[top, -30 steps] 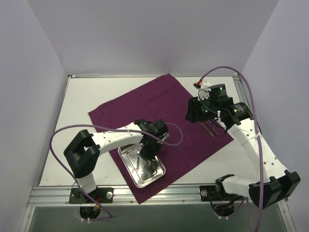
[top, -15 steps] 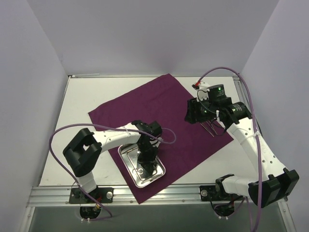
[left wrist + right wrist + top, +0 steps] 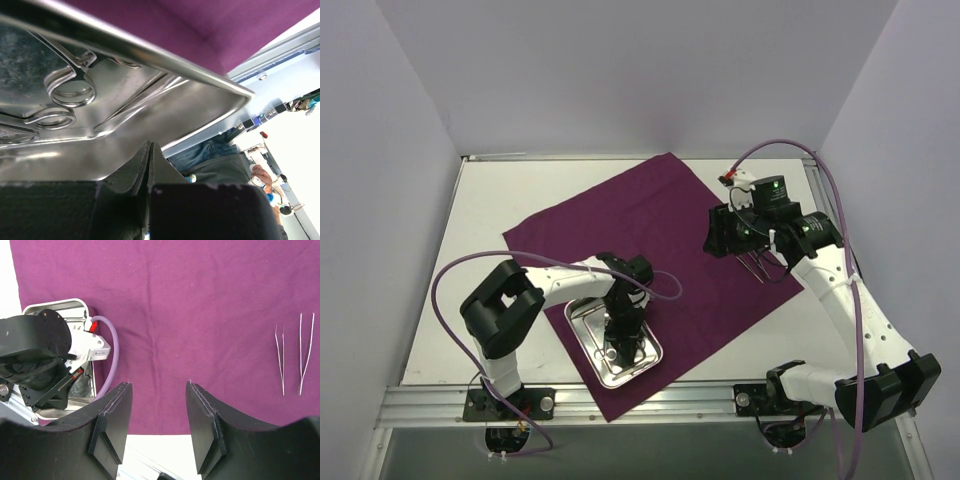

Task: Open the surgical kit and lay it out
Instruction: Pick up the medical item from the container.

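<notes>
Left wrist view puts me right down inside the steel tray (image 3: 200, 107). My left claw (image 3: 150, 152) is clenched, pads pressed flat together, and I can see nothing caught between them. The ring-handled instruments (image 3: 72, 91) lie on the tray floor just beyond the tips and off to one side, so I judge the grip is empty or at best brushing them. Whether a thin part is pinched lower down I cannot tell.

To do this pick well I would release and shift toward the rings. I would bite across a shank rather than at a loop — flat steel on flat steel will slide, and dragging it could shove the tray across the maroon cloth (image 3: 650, 215). Then I would lift straight and slowly so nothing hooks its neighbour.

From the top view, the tray sits on the near corner of the cloth, which lies spread over the surface (image 3: 485, 200). Farther out, my right claw (image 3: 157, 425) hangs released above the cloth with nothing in it. Two tweezers (image 3: 283, 365) lie side by side on the cloth near it — the next instrument belongs beside them, apart and parallel.
</notes>
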